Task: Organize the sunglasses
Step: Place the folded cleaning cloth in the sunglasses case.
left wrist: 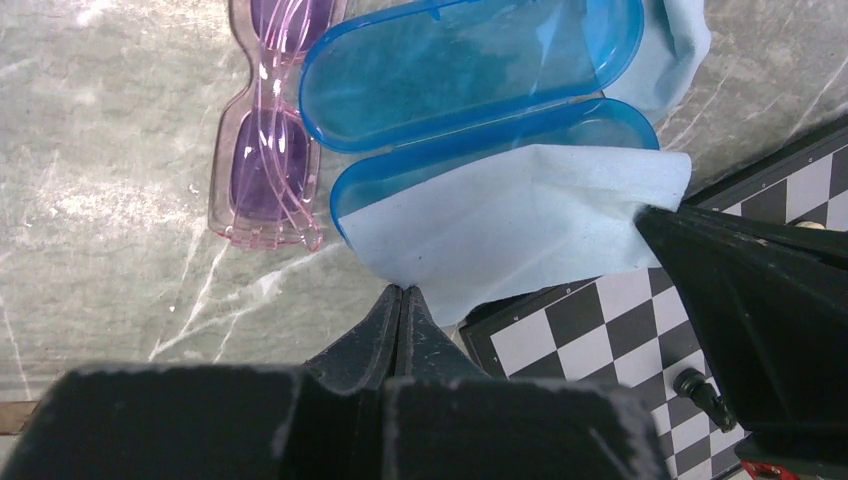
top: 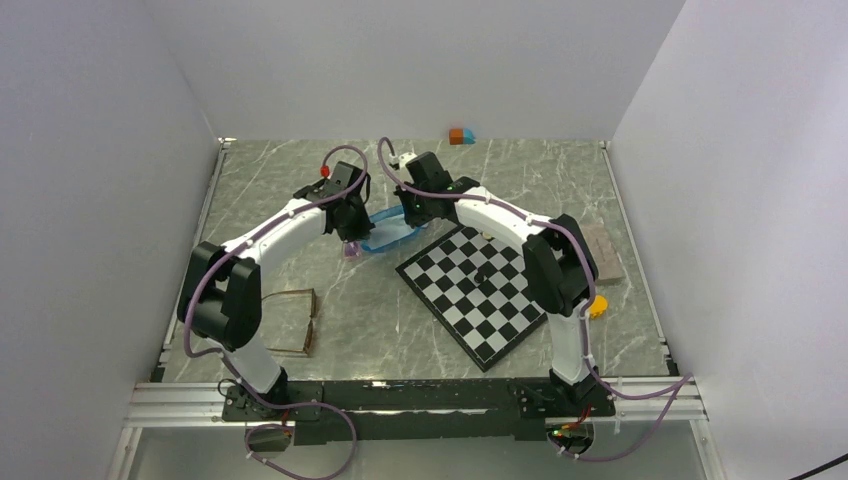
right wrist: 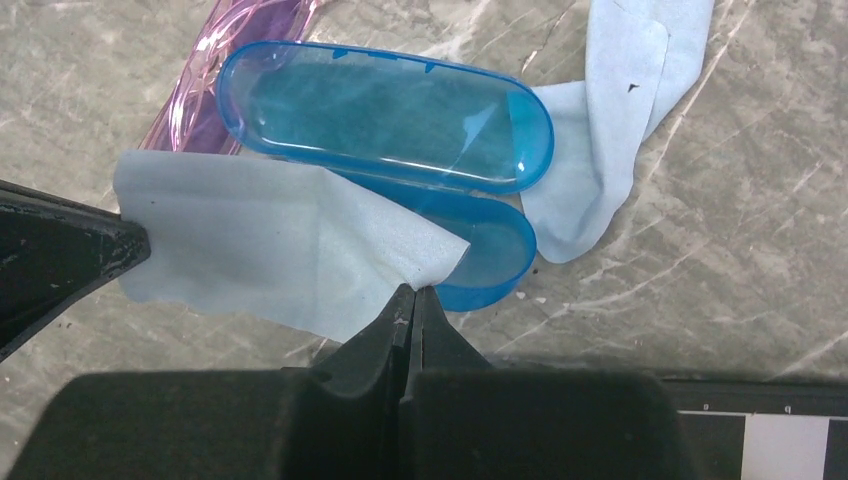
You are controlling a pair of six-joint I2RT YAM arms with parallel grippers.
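The purple sunglasses (left wrist: 265, 150) lie folded on the table beside the open blue case (left wrist: 470, 70); they also show in the top view (top: 350, 250) and the right wrist view (right wrist: 205, 105). The brown-framed sunglasses (top: 291, 321) lie near the left arm's base. My left gripper (left wrist: 402, 290) is shut on one edge of a light-blue cloth (left wrist: 520, 215). My right gripper (right wrist: 412, 290) is shut on the opposite corner of the same cloth (right wrist: 260, 240). The cloth is stretched between them over the case's lower half (right wrist: 490, 250).
A second light-blue cloth (right wrist: 610, 130) lies partly under the case's far end. A chessboard (top: 480, 290) lies right of the case, its corner close by. Small coloured blocks (top: 461, 136) sit at the back; a grey block (top: 603, 254) is at the right.
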